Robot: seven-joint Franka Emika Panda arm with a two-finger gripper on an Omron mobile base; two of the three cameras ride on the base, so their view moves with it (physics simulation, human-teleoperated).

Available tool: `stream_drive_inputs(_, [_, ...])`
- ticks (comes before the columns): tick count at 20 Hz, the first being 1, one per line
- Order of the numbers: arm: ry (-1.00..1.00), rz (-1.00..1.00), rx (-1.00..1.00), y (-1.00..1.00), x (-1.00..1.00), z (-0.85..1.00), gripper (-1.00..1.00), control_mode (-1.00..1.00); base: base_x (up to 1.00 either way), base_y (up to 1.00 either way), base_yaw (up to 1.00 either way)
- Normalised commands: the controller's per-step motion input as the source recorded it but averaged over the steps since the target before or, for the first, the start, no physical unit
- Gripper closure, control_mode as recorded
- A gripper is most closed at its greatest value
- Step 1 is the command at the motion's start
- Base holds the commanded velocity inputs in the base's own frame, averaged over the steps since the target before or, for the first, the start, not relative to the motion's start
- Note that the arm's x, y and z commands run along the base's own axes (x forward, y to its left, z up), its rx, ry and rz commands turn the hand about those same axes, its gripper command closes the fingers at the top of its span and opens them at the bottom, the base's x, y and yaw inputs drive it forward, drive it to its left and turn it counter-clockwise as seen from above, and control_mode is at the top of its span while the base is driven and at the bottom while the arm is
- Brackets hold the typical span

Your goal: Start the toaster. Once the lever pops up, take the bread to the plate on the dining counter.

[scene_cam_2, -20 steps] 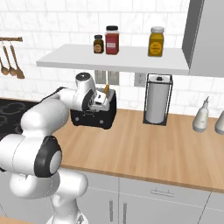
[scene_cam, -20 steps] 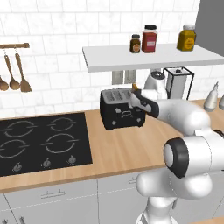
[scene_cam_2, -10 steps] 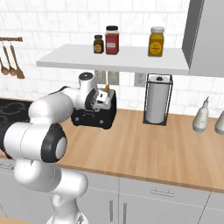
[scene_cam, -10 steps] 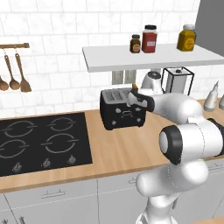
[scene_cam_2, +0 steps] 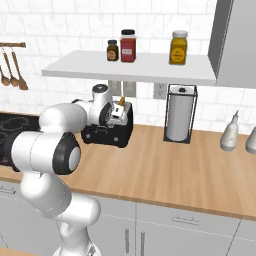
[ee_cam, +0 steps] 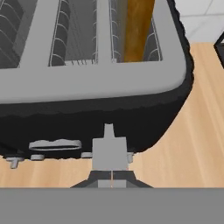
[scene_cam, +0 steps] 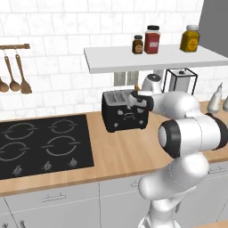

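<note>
I have the fingers (ee_cam: 112,181) clenched shut with nothing between them, hanging just over the lever (ee_cam: 109,151) on the right end of the toaster (scene_cam: 124,110). That toaster stands on the wall-side desk (scene_cam: 120,156), to the right of the hob (scene_cam: 42,144) and under the shelf (scene_cam: 151,58). The step in hand, as I judge it, is pushing the lever down to start the toasting. To do it well I would keep the closed tips centred on the grey tab and press straight down along the end wall, not at a slant, so they do not slide off towards the desk or nudge the toaster sideways.

The toaster's long axis runs along the wall, left to right, with its controls facing out into the room and its slots opening upward. The bread (ee_cam: 138,28) stands upright on edge in the rightmost slot, its brown crust rising above the rim, lying lengthwise with the slot.
</note>
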Motion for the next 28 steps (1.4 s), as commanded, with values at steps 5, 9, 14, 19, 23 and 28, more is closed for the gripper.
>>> stream_drive_inputs(5, [0.0, 0.01, 0.0, 0.01, 0.22, -0.12, 1.0, -1.0, 0.0, 0.0, 0.0])
stream_drive_inputs(9, [0.0, 0.0, 0.0, 0.0, 0.25, -0.11, 1.0, -1.0, 0.0, 0.0, 0.0])
stream_drive_inputs(14, [0.0, 0.0, 0.0, 0.0, 0.24, -0.1, 1.0, -1.0, 0.0, 0.0, 0.0])
stream_drive_inputs(19, [0.0, 0.02, 0.0, 0.0, -0.03, -0.29, 1.0, -1.0, 0.0, 0.0, 0.0])
stream_drive_inputs(23, [0.0, 0.0, 0.0, 0.0, -0.25, -0.5, 1.0, -1.0, 0.0, 0.0, 0.0])
stream_drive_inputs(28, [0.0, 0.0, 0.0, 0.0, -0.18, -0.58, 1.0, -1.0, 0.0, 0.0, 0.0])
